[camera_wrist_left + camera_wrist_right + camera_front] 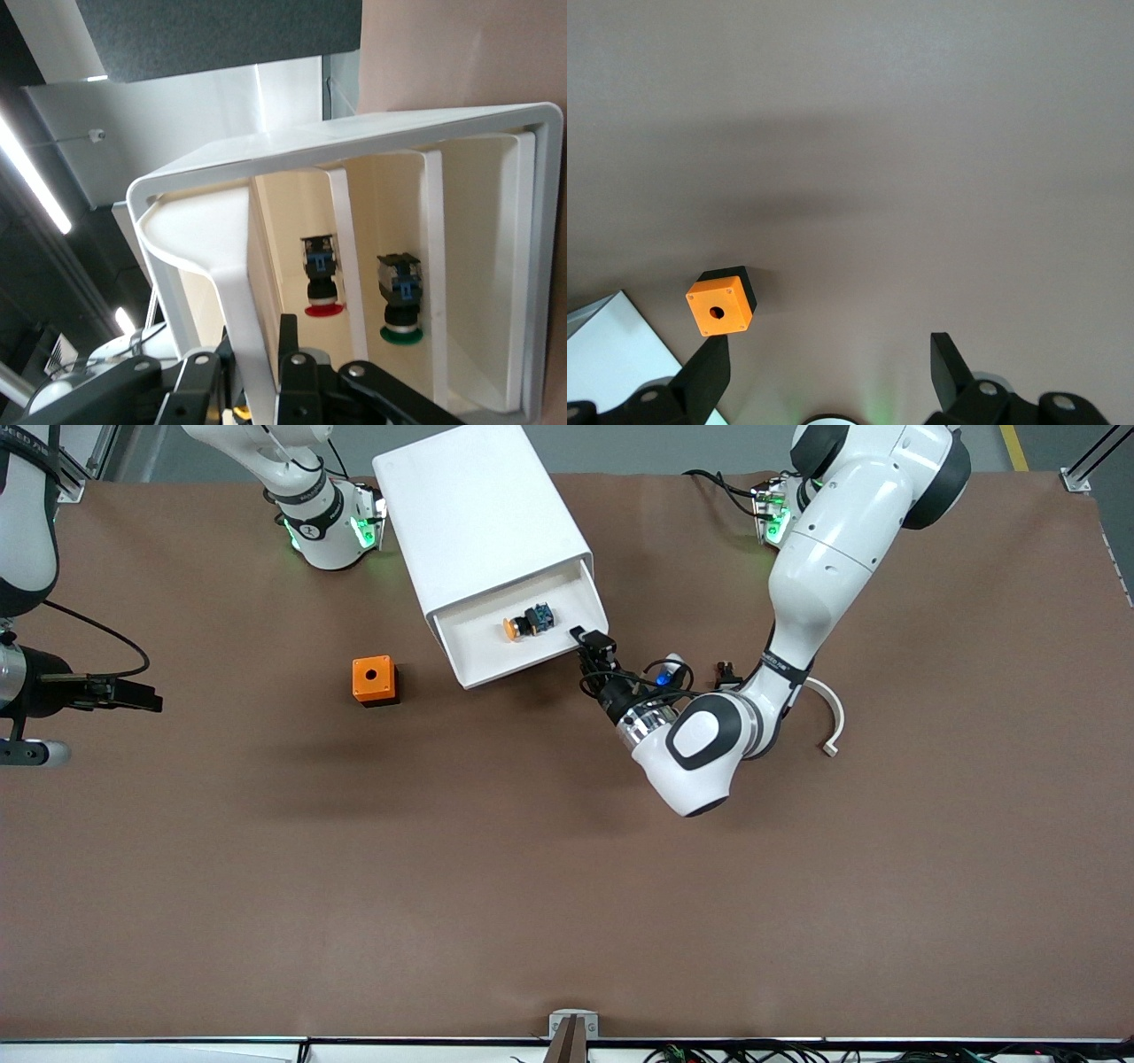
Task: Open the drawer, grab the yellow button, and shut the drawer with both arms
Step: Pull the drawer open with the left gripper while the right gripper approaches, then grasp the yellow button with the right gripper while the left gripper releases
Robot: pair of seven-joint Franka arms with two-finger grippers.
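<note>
A brown table (567, 886) carries a white cabinet (483, 522) near the edge where the arms' bases stand. Its top drawer (496, 657) is pulled out, a shallow white tray; in it lies the button (527, 622), orange-yellow cap, black-and-blue body. The left gripper (592, 646) is clamped shut on the drawer's front corner. The right gripper (828, 372) hangs wide open, holding nothing, waiting above the table near the orange box (373, 680).

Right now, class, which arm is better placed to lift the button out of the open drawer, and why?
Right. The left gripper is shut on the drawer front, holding it open; the right gripper waits open. The button lies exposed.
</note>
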